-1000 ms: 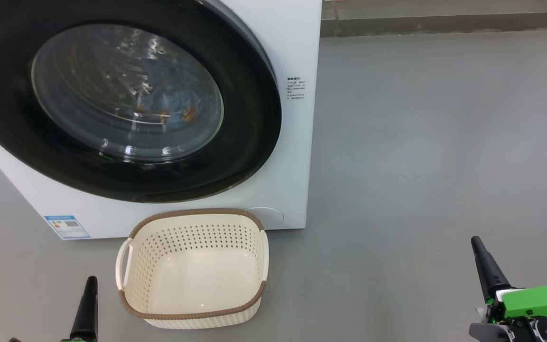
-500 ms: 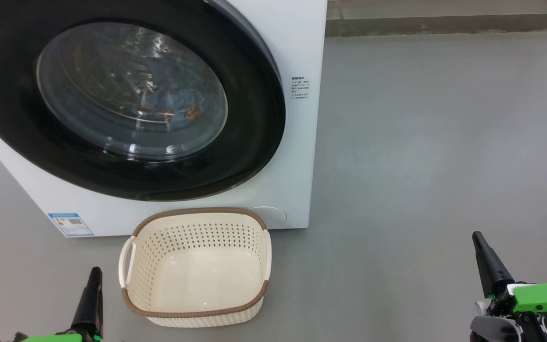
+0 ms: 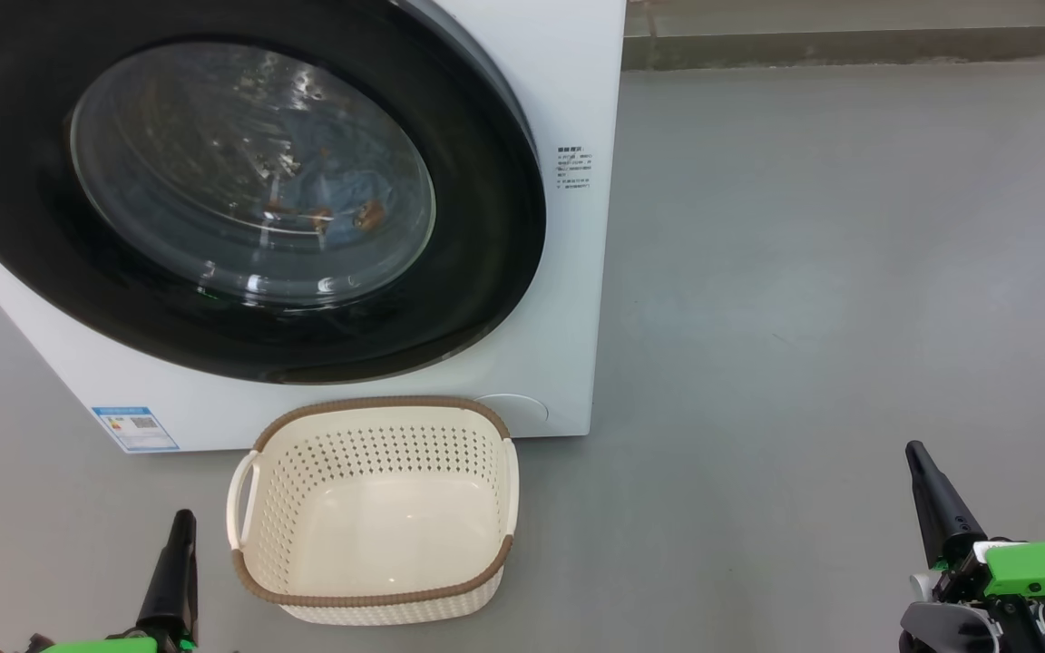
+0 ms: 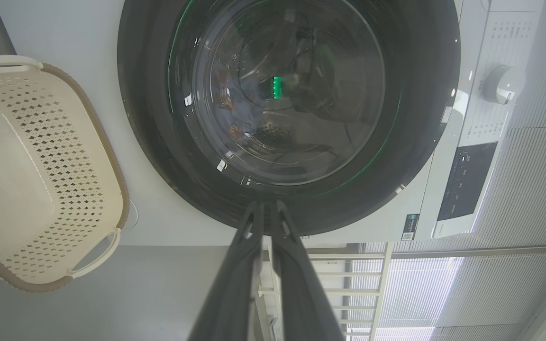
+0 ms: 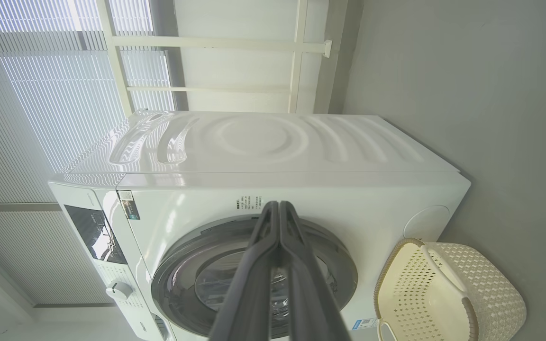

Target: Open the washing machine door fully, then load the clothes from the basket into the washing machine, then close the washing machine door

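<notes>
**Door shut, clothes inside, both grippers closed on nothing**

The big white boxy front-loading washing machine [image 3: 559, 363] is seen standing on the grey floor [image 3: 804, 272] at the far left of the scene. Its large round door with the wide glossy black rim [image 3: 486, 227] is shut flat against the machine's front. Through the bulging clear glass, the light blue clothes with orange-brown printed figures [image 3: 341, 192] are seen lying inside the drum. A blue-white label sticker [image 3: 134, 428] is fixed low on the left of the front.

The small cream perforated plastic basket with the brown woven-look rim [image 3: 377, 402] is set on the floor just in front of the machine, below the door's lower right part; its bare cream bottom is shown.

The left gripper [image 3: 183, 521] is held at the near left, just beside the basket's left handle but apart from it. Its two long dark fingers are pressed together, and nothing is gripped between them. The right gripper [image 3: 915, 452] is held at the near right, well apart from basket and machine, its fingers likewise pressed together with nothing gripped.
</notes>
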Available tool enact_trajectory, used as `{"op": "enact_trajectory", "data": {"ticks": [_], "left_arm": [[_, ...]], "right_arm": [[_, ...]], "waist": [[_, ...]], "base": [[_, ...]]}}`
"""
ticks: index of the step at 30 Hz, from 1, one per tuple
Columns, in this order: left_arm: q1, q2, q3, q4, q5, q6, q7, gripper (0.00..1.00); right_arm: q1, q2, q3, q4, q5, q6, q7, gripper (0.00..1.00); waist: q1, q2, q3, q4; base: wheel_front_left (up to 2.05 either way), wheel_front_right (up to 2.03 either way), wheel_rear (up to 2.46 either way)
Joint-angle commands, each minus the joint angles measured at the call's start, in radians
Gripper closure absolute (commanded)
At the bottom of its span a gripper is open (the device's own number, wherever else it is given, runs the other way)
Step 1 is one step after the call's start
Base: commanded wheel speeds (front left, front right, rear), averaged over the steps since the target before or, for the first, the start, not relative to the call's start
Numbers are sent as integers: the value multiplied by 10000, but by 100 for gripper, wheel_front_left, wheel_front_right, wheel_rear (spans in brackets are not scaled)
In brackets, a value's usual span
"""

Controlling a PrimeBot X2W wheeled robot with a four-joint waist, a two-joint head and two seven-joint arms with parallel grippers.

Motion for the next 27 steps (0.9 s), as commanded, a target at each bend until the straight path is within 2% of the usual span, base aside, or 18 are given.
{"op": "enact_trajectory", "data": {"ticks": [1, 27], "left_arm": [[-429, 89, 270, -313, -91, 4, 64, 100], [-429, 89, 268, -313, -92, 4, 63, 100]], "right_arm": [[-501, -55, 192, -244, 33, 4, 62, 100], [-505, -26, 151, -242, -1, 4, 95, 100]], "waist": [[0, -1, 0, 0], [0, -1, 0, 0]], "base": [[0, 0, 0], [0, 0, 0]]}}
